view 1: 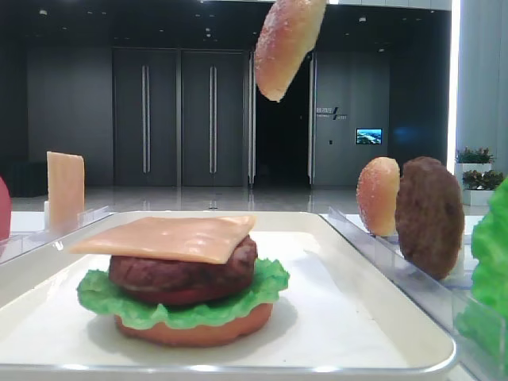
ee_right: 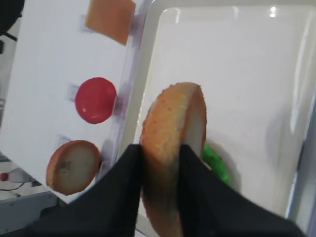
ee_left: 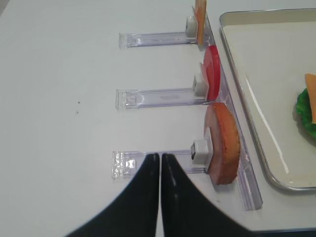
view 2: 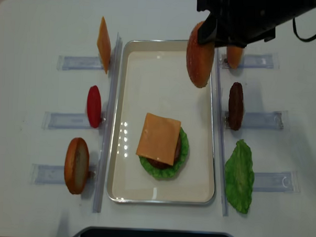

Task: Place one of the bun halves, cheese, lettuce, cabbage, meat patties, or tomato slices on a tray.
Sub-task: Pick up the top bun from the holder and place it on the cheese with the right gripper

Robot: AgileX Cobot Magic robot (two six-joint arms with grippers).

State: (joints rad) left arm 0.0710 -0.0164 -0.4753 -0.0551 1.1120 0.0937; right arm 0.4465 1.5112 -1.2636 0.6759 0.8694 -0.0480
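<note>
Bun top held on edge above the tray

Bun top (view 2: pixel 200 55), golden and seeded, hangs on its edge in the air over the far right part of the white tray (view 2: pixel 121 127), clear of everything below it. The right arm reaches in from the far right side of the table (view 2: pixel 36 18), and the right tool (ee_right: pixel 160 155) is clamped on the bun's upper rim, one black finger on each face. The left tool (ee_left: pixel 160 163) has its fingers pressed together with nothing between them, well above the table just beside a clear rack (ee_left: pixel 148 163) that holds a paler bun half (ee_left: pixel 224 143) upright.

On the tray sits a stack: a flat bun bottom (view 1: pixel 194 325), lettuce (view 1: pixel 103 298), a meat patty (view 1: pixel 182 274) and a cheese slice (view 2: pixel 158 138) on top.

Racks beside the tray hold another cheese slice (view 2: pixel 103 44), a tomato slice (view 2: pixel 94 106) and a second patty (view 2: pixel 235 105). No readable writing shows on any item.
</note>
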